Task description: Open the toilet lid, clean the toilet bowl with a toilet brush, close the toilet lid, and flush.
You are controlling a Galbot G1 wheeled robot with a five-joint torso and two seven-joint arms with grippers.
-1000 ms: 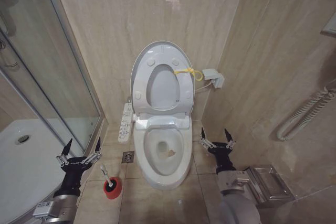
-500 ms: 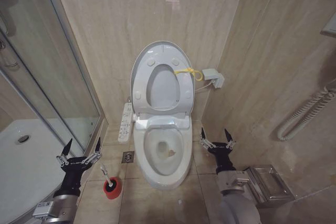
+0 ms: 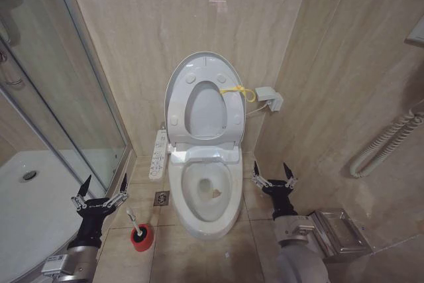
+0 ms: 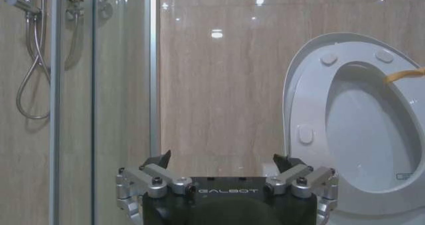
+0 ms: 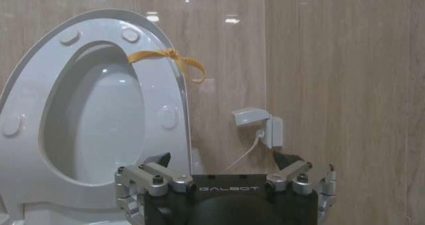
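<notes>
The toilet lid (image 3: pixel 177 81) stands raised against the back wall together with the ring seat, a yellow cord (image 3: pixel 238 91) tied at its right edge; the lid (image 4: pixel 302 75) and lid (image 5: pixel 40 51) also face both wrist cameras. Below it the white toilet bowl (image 3: pixel 204 193) lies uncovered, with a brownish mark inside. The toilet brush (image 3: pixel 138 231) stands in its red holder on the floor left of the bowl. My left gripper (image 3: pixel 101 187) hangs open just left of the brush, holding nothing. My right gripper (image 3: pixel 272 173) is open and unloaded beside the bowl's right side.
A glass shower enclosure (image 3: pixel 59 97) and white shower tray (image 3: pixel 26 210) fill the left. A white control strip (image 3: pixel 158 154) and a floor drain (image 3: pixel 161 198) lie left of the bowl. A wall socket box (image 3: pixel 268 97) sits right of the lid, a metal bin (image 3: pixel 338 233) at lower right.
</notes>
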